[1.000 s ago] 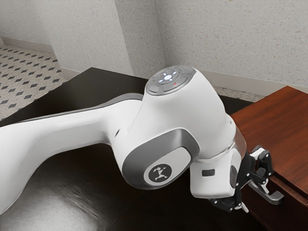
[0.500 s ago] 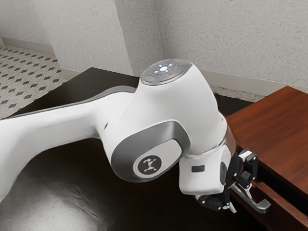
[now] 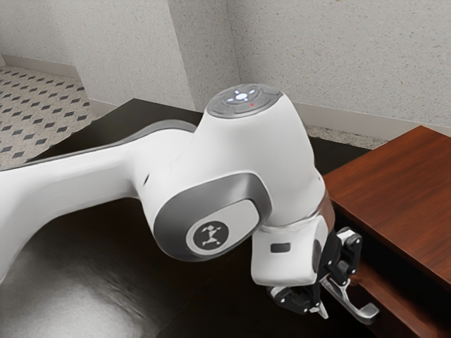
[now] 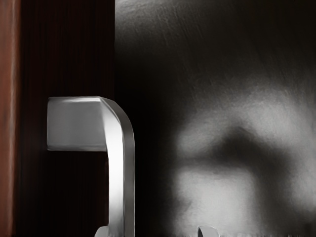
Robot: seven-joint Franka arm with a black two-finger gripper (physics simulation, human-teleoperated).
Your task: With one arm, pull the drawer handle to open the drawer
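Hooked on with pincer (image 3: 330,283) open around the drawer handle (image 3: 354,304), at five o'clock in the exterior view on the partly open drawer (image 3: 394,315): stiff, smooth metal, probably slippery, best gripped mid-bar and pulled straight, likely sliding easily.

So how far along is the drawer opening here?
Done: a finger of the open gripper is hooked behind the handle, and the drawer already stands partly out of the cabinet, with a dark gap showing behind its front. In hand: the pull on the handle. Left: drawing it out further, since it looks only partly open.
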